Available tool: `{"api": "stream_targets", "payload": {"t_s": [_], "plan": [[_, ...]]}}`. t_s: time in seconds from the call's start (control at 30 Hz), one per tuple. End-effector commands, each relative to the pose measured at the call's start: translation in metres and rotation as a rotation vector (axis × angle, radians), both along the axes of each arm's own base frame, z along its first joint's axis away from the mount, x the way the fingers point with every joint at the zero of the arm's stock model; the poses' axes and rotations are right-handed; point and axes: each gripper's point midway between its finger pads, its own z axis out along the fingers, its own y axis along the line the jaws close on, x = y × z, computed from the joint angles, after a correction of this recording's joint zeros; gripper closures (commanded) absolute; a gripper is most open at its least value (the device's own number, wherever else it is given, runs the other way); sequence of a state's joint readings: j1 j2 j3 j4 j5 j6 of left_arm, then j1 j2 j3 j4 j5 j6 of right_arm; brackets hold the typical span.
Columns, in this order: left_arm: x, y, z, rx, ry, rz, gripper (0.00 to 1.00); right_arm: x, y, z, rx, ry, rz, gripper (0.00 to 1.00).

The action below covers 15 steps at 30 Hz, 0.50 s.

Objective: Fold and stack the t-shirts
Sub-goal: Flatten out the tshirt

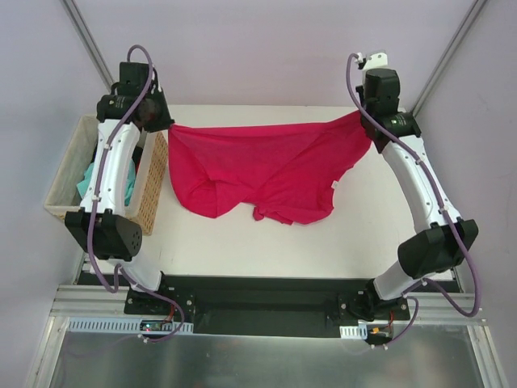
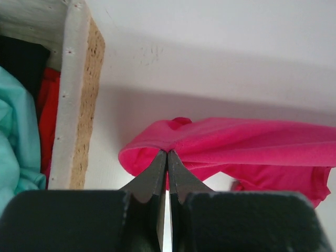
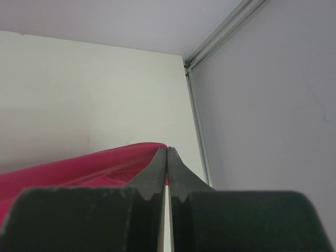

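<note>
Left tool (image 2: pixel 167 153) and right tool (image 3: pixel 167 149) both pinch the red shirt (image 1: pixel 266 166); you have nothing folded yet, teal shirt (image 1: pixel 86 179) waits in basket (image 1: pixel 152 198).

The top external camera looks down from above and behind the arm bases, taking in the whole table (image 1: pixel 242 238). The wrist cameras sit close behind the left gripper (image 2: pixel 167 153) and right gripper (image 3: pixel 167 149). All three views share the crimson t-shirt (image 1: pixel 266 166).

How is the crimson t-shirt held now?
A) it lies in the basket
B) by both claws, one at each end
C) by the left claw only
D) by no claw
B: the left claw and the right claw are each shut on an edge of the crimson t-shirt, which hangs spread between them.
</note>
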<state>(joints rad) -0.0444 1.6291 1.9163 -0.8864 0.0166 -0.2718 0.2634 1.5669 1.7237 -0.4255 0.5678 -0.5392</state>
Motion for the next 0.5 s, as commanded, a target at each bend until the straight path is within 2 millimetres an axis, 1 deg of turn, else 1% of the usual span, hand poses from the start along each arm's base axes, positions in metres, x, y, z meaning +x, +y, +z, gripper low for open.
{"api": "stream_targets", "payload": {"t_s": [0.0,0.03,0.1,0.17,0.2,0.23,0.3,0.33,0.37,0.43,0.47], "plan": [[0.019,-0.011,0.009,0.007,-0.044,-0.052,1.0,0.013,-0.002,0.0,0.021,-0.029,-0.02,0.99],[0.025,-0.014,0.0,0.009,-0.024,-0.061,1.0,0.016,-0.001,-0.006,0.024,-0.018,-0.017,0.99],[0.033,-0.018,-0.002,0.008,-0.022,-0.073,1.0,0.024,0.002,-0.016,0.023,0.006,-0.014,0.99],[0.043,-0.022,-0.009,0.011,-0.01,-0.083,1.0,0.031,0.004,-0.023,0.029,0.018,-0.012,0.99],[0.047,-0.023,-0.01,0.013,-0.009,-0.089,1.0,0.036,0.006,-0.023,0.035,0.016,-0.006,0.99],[0.051,-0.025,-0.012,0.014,-0.008,-0.097,1.0,0.043,0.006,-0.033,0.035,0.035,-0.007,0.99],[0.063,-0.028,-0.019,0.019,-0.002,-0.108,1.0,0.053,0.01,-0.041,0.045,0.05,0.0,0.99],[0.067,-0.028,-0.022,0.019,0.002,-0.11,1.0,0.061,0.013,-0.047,0.046,0.062,0.003,0.99],[0.074,-0.029,-0.025,0.018,0.003,-0.114,1.0,0.065,0.014,-0.047,0.051,0.059,0.006,0.99],[0.081,-0.032,-0.03,0.013,0.005,-0.124,1.0,0.074,0.019,-0.051,0.058,0.064,0.018,0.99],[0.088,-0.033,-0.033,0.01,0.005,-0.127,1.0,0.082,0.021,-0.052,0.061,0.062,0.02,0.99]]}}
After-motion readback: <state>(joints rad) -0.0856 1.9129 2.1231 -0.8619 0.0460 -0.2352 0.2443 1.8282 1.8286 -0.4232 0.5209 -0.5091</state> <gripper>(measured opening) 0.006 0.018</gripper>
